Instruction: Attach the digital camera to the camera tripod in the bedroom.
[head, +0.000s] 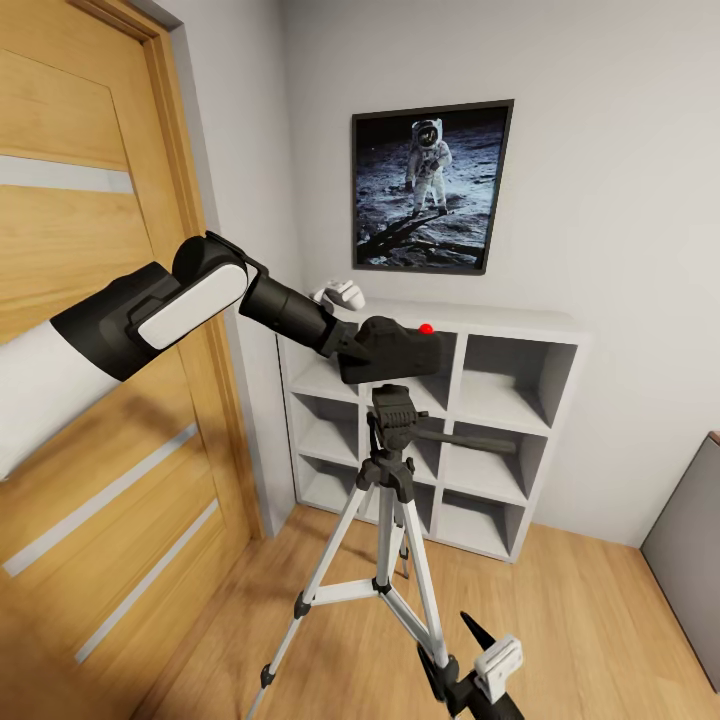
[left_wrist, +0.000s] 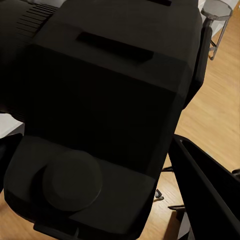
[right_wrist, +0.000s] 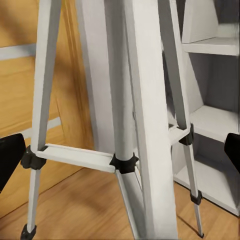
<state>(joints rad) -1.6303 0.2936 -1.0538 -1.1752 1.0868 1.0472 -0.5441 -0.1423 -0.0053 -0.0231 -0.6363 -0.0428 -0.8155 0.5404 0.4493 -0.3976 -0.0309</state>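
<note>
Camera: the digital camera is carried in the left gripper, held level just above the black head of the tripod, red button up; in the left wrist view its dark body sits close to the lens.
Left jaws: clamped on the camera from its door-side end, probably so the underside stays free to meet the mount.
Tripod: the camera tripod stands on the wood floor in front of the white shelf, legs spread, its lever pointing toward the shelf; silver legs and black joints show up close in the right wrist view.
Gap: whether camera and tripod head touch I cannot tell; they look almost in line.
Right gripper: the right gripper hangs low beside one tripod leg, jaws apart, holding nothing; likely placed to steady the stand.
Room: oak door at the left, astronaut picture above the shelf.
Step, as I judge: lowering the camera onto the head.
</note>
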